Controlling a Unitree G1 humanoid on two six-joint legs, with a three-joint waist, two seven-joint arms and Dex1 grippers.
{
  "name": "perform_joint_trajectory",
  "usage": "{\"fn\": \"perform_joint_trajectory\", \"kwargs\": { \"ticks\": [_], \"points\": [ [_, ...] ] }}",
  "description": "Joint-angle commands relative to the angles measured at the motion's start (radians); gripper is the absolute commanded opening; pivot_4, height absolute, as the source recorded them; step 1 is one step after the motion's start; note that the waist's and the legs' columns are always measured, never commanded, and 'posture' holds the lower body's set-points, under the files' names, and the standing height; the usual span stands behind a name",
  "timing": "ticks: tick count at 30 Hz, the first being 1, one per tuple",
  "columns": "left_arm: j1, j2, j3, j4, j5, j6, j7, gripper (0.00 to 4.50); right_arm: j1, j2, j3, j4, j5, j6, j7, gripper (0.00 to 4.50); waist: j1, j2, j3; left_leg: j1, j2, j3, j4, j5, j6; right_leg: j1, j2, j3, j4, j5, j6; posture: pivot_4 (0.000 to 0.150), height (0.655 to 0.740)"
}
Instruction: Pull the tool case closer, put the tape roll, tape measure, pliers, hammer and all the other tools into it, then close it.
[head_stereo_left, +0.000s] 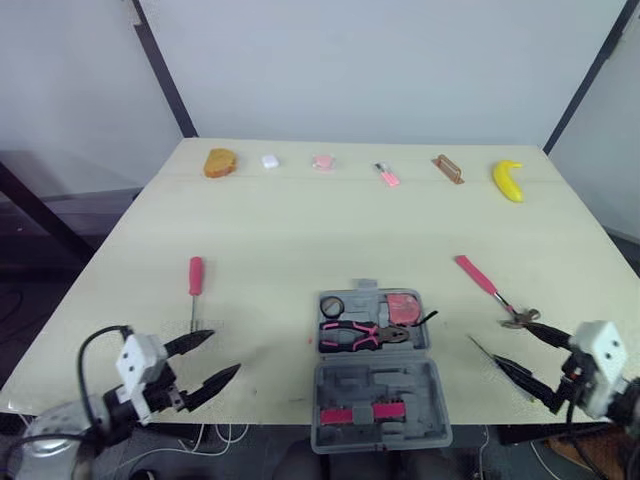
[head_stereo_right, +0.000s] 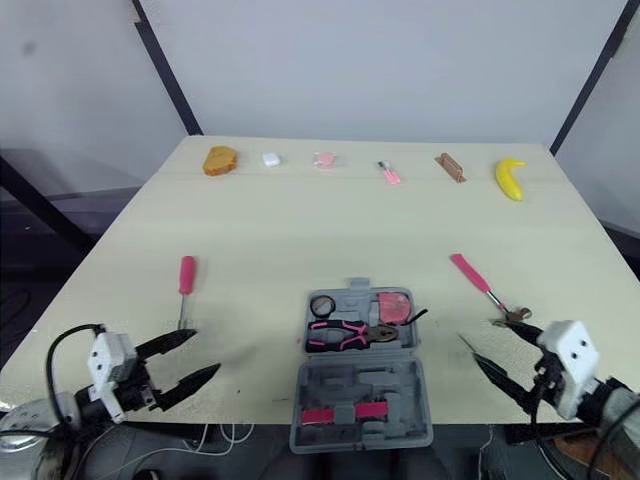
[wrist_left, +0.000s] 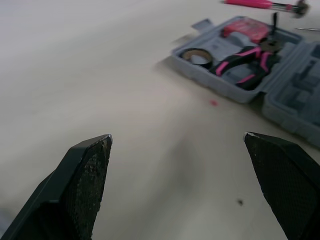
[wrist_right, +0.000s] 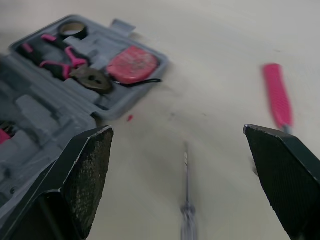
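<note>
The grey tool case (head_stereo_left: 338, 392) lies open near the table's front edge. In its tray are the tape roll (head_stereo_left: 332, 305), the pink-handled pliers (head_stereo_left: 358, 335) and the red tape measure (head_stereo_left: 404, 308); the lid half holds a pink strip (head_stereo_left: 362, 414). The pink-handled hammer (head_stereo_left: 480, 279) lies right of the case, its head close to my right gripper (head_stereo_left: 512, 342), which is open. A thin clear-handled screwdriver (wrist_right: 186, 200) lies between that gripper's fingers. A pink-handled screwdriver (head_stereo_left: 196, 278) lies to the left, just beyond my open left gripper (head_stereo_left: 224, 351).
Along the table's far edge lie an orange piece of bread (head_stereo_left: 220, 162), a white cube (head_stereo_left: 270, 161), a pink block (head_stereo_left: 322, 162), a small pink tool (head_stereo_left: 387, 176), a brown block (head_stereo_left: 448, 168) and a banana (head_stereo_left: 508, 180). Bare tabletop (head_stereo_left: 300, 240) spans the middle.
</note>
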Motion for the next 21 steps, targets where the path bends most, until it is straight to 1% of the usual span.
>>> {"fn": "perform_joint_trajectory", "kwargs": {
  "ticks": [1, 4, 6, 7, 8, 9, 10, 11, 12, 13, 14, 15, 16, 17, 21],
  "points": [
    [-0.022, 0.031, -0.048, -0.026, 0.024, 0.010, -0.019, 4.50, -0.057, -0.041, 0.041, 0.007, -0.013, 0.022, 0.035, 4.38, -0.001, 0.000, 0.000, 0.000, 0.000, 0.000, 0.000, 0.000, 0.000, 0.000, 0.000, 0.000, 0.000, 0.000, 0.000, 0.150, 0.7400],
    [-0.038, 0.042, -0.085, -0.023, 0.036, 0.010, -0.032, 4.50, -0.109, -0.067, 0.085, 0.042, -0.035, 0.019, 0.062, 4.38, -0.002, 0.000, 0.000, 0.000, 0.000, -0.001, 0.000, 0.000, 0.000, 0.000, 0.001, 0.000, 0.000, 0.000, 0.000, 0.150, 0.7400],
    [-0.063, 0.047, -0.116, -0.008, 0.046, 0.005, -0.048, 4.50, -0.160, -0.078, 0.134, 0.074, -0.062, 0.012, 0.080, 3.88, -0.003, 0.000, 0.000, 0.000, 0.000, 0.000, 0.000, 0.000, 0.000, 0.000, 0.001, 0.000, 0.000, 0.000, 0.000, 0.150, 0.7400],
    [-0.088, 0.048, -0.139, 0.012, 0.060, -0.007, -0.064, 4.00, -0.191, -0.086, 0.175, 0.096, -0.086, 0.005, 0.098, 3.50, -0.003, 0.000, 0.000, 0.000, 0.000, 0.000, 0.000, 0.000, 0.000, 0.000, 0.001, 0.000, 0.000, 0.000, 0.000, 0.150, 0.7400],
    [-0.109, 0.051, -0.160, 0.028, 0.067, -0.011, -0.081, 3.71, -0.215, -0.096, 0.214, 0.117, -0.113, -0.005, 0.117, 3.22, -0.003, 0.000, 0.001, 0.000, 0.000, 0.000, 0.000, 0.000, 0.000, 0.000, 0.001, 0.000, 0.000, 0.000, 0.000, 0.150, 0.7400],
    [-0.126, 0.052, -0.175, 0.038, 0.069, -0.007, -0.092, 3.29, -0.235, -0.100, 0.243, 0.136, -0.136, -0.019, 0.131, 2.87, -0.003, 0.000, 0.001, 0.000, 0.000, 0.000, 0.000, 0.000, 0.000, 0.000, 0.001, 0.000, 0.000, 0.000, 0.000, 0.150, 0.7400],
    [-0.140, 0.052, -0.186, 0.046, 0.070, -0.003, -0.100, 2.91, -0.256, -0.099, 0.263, 0.154, -0.152, -0.027, 0.136, 2.40, -0.003, 0.000, 0.001, 0.000, 0.000, 0.000, 0.000, 0.000, 0.000, 0.000, 0.001, 0.000, 0.001, 0.000, 0.000, 0.150, 0.7400],
    [-0.153, 0.052, -0.195, 0.055, 0.072, -0.003, -0.106, 2.63, -0.277, -0.097, 0.281, 0.170, -0.166, -0.036, 0.139, 2.13, -0.002, 0.000, 0.001, 0.001, 0.000, 0.000, 0.001, 0.000, 0.000, 0.000, 0.001, 0.000, 0.001, 0.000, 0.000, 0.150, 0.7400],
    [-0.166, 0.051, -0.205, 0.068, 0.077, -0.007, -0.110, 2.27, -0.298, -0.096, 0.301, 0.186, -0.182, -0.048, 0.145, 1.73, -0.002, 0.000, 0.001, 0.000, 0.000, 0.000, 0.001, 0.000, 0.000, 0.001, 0.002, -0.001, 0.001, 0.000, 0.000, 0.150, 0.7400],
    [-0.180, 0.053, -0.220, 0.084, 0.088, -0.013, -0.120, 1.65, -0.323, -0.092, 0.325, 0.203, -0.199, -0.056, 0.150, 1.11, -0.002, 0.001, 0.001, 0.000, 0.000, 0.000, 0.001, 0.000, 0.000, 0.001, 0.001, -0.001, 0.001, 0.000, 0.000, 0.150, 0.7400],
    [-0.191, 0.054, -0.235, 0.098, 0.098, -0.020, -0.130, 1.16, -0.341, -0.089, 0.346, 0.218, -0.211, -0.064, 0.156, 0.63, -0.003, 0.001, 0.001, 0.000, 0.000, 0.000, 0.001, 0.000, 0.000, 0.001, 0.002, -0.001, 0.001, 0.000, 0.000, 0.150, 0.7400],
    [-0.202, 0.055, -0.249, 0.112, 0.107, -0.026, -0.139, 0.84, -0.359, -0.085, 0.366, 0.232, -0.224, -0.076, 0.162, 0.32, -0.003, 0.001, 0.001, 0.000, 0.000, 0.000, 0.001, 0.000, 0.000, 0.001, 0.002, -0.001, 0.001, 0.000, 0.000, 0.150, 0.7400],
    [-0.213, 0.056, -0.262, 0.125, 0.115, -0.031, -0.148, 0.31, -0.373, -0.081, 0.384, 0.248, -0.239, -0.090, 0.166, 0.00, -0.003, 0.001, 0.001, 0.000, 0.000, 0.000, 0.001, 0.000, 0.000, 0.001, 0.002, -0.001, 0.001, 0.000, 0.000, 0.150, 0.7400],
    [-0.225, 0.055, -0.274, 0.137, 0.122, -0.034, -0.152, 0.04, -0.385, -0.076, 0.400, 0.263, -0.252, -0.103, 0.170, 0.00, -0.003, 0.001, 0.001, 0.000, 0.000, 0.000, 0.001, 0.000, 0.000, 0.001, 0.002, -0.001, 0.001, 0.000, 0.000, 0.150, 0.7400],
    [-0.291, 0.044, -0.329, 0.203, 0.154, -0.066, -0.178, 0.04, -0.427, -0.056, 0.479, 0.323, -0.309, -0.149, 0.192, 0.00, -0.001, 0.001, 0.001, 0.000, 0.000, 0.001, 0.001, 0.000, 0.000, 0.001, 0.002, -0.002, 0.001, 0.000, 0.000, 0.150, 0.7400]
  ]
}}
